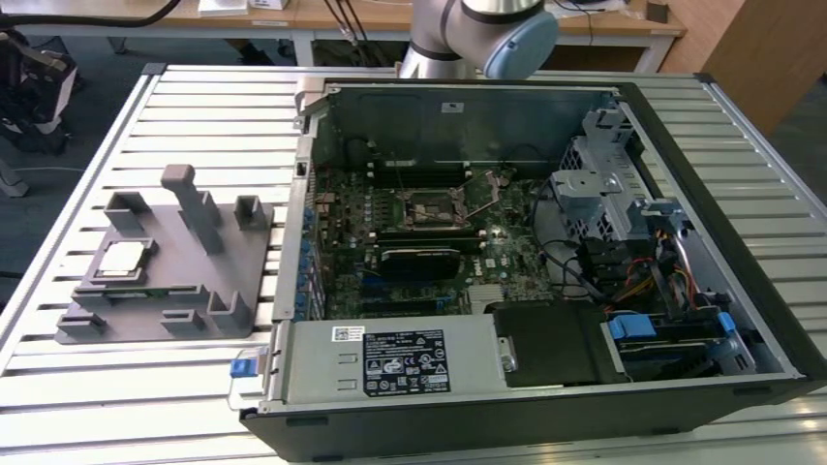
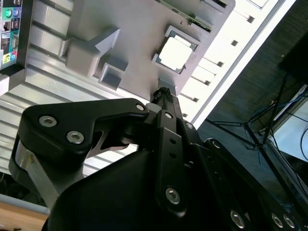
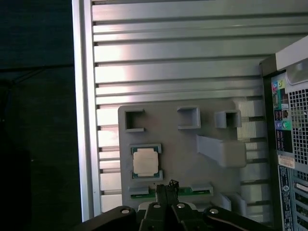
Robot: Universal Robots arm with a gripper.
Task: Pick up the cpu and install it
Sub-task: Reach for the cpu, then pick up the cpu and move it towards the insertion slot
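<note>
While the cpu (image 1: 123,257) lies flat in its recess on the grey holder (image 1: 168,291), the work stands at the approach to the pick-up, with nothing yet lifted. The holder rests on the slatted table (image 1: 194,107), to the exterior view's left of the open computer case (image 1: 387,426) and apart from it. Both wrist views look down on the holder, with the chip's pale metal top facing up. The gripper (image 3: 167,186) hangs well clear above it, its tips aimed at the holder's edge just beside the chip rather than at the chip itself. Its fingers look drawn together with nothing between them. Inside the case, the socket (image 1: 433,206) on the motherboard (image 1: 387,194) looks empty, though it is too small to be sure. By judgement, the grasp calls for fingers spread wider than the chip, centred over it and squared to its edges, then a level descent — the part is thin, sits low in its recess and offers little edge to grip.
</note>
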